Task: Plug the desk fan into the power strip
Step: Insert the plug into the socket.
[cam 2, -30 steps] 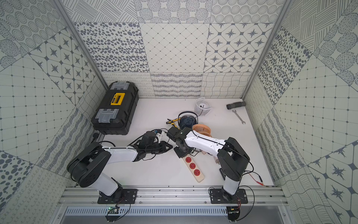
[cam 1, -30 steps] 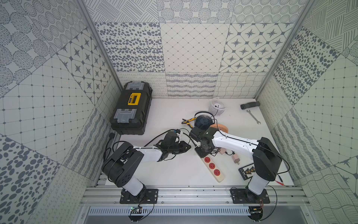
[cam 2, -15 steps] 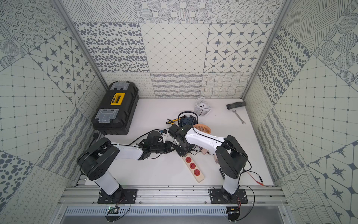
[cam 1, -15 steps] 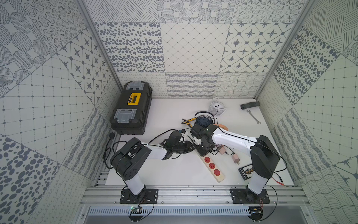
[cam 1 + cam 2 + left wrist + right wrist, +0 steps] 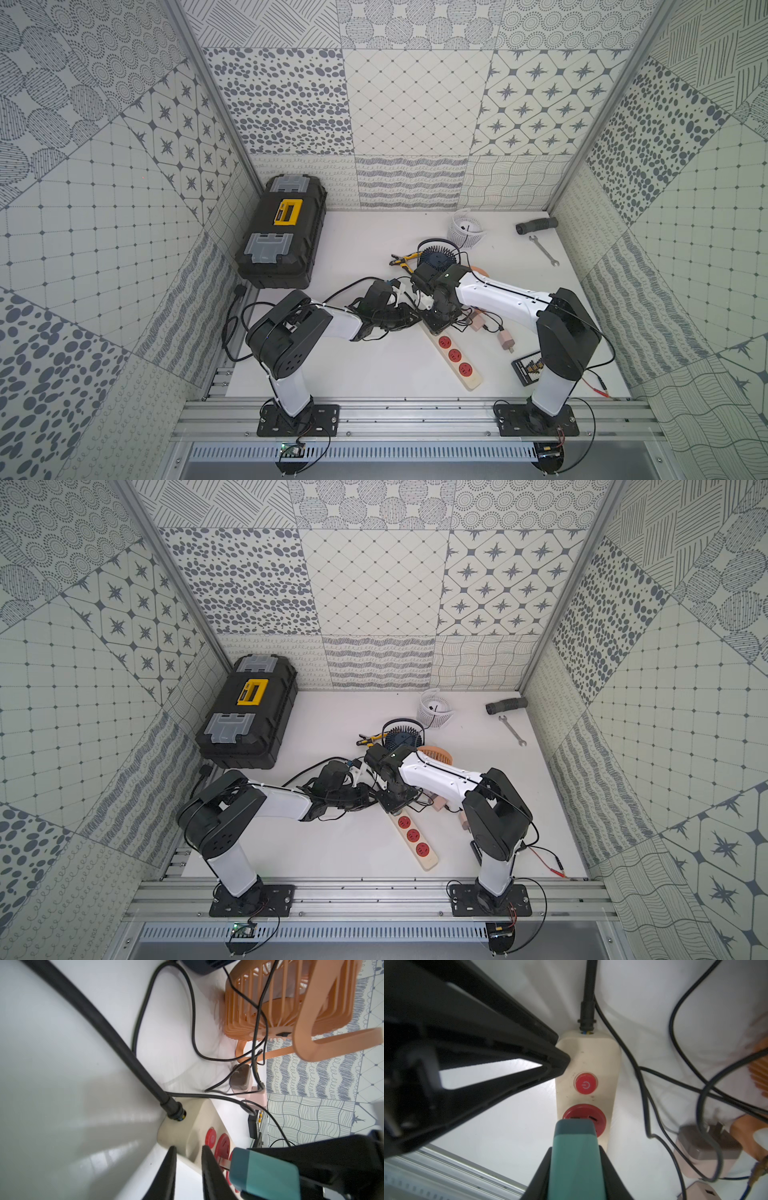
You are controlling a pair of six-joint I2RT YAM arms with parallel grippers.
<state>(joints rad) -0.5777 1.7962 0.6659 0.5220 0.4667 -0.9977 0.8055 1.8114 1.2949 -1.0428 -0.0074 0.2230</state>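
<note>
Power strip (image 5: 455, 357): it lies flat on the white table (image 5: 365, 374), between the two arms. We judge it light, rigid and smooth, so it may slide under a push and is best braced at its cord end.
Left gripper (image 5: 188, 1148): the fingers stand a narrow gap apart and clasp nothing, with their tips against the strip's cord-end corner.
Right gripper (image 5: 575, 1151): it is clamped on the flat sides of the teal plug (image 5: 575, 1132).
Teal plug: we judge it a hard little block. We cannot trace its cord to a fan.
Socket (image 5: 593, 1118): it sits beside the red button (image 5: 586, 1084), with the plug right at it. We expect a stiff fit that needs a straight push.
</note>
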